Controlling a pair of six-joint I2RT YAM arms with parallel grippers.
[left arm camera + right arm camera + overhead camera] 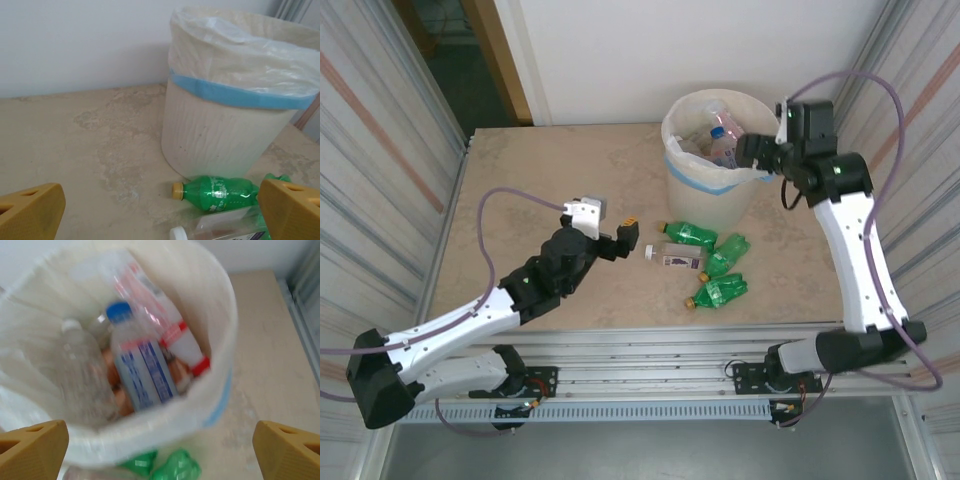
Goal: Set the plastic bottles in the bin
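- Hovering above the right rim of the bin [712,205], in the upper middle of the overhead view, the right end effector [757,150] had its fingers spread wide with nothing between them. That pose suited letting a bottle fall inside.
- Seen from the right wrist, the bin's liner bag held several bottles lying together: a blue-capped bottle [142,375], a plain clear bottle [82,372] to its left and a red-labelled bottle [177,335] to its upper right.
- Four bottles lay on the surface [550,180] just below the bin in the overhead view. One green bottle [692,234] lay nearest the bin, with a second green bottle [725,255] and a third green bottle [718,292] lower down. A white-capped clear bottle [672,259] lay to their left.
- The left end effector [623,240] was raised at mid-frame, just left of the white cap, wide open and empty. Its wrist view showed the yellow fingertips [32,210] at the lower corners, framing that bottle. It did not yet look lined up to reach in and grasp it.
- By my judgement the task was partly done, since four bottles remained outside.
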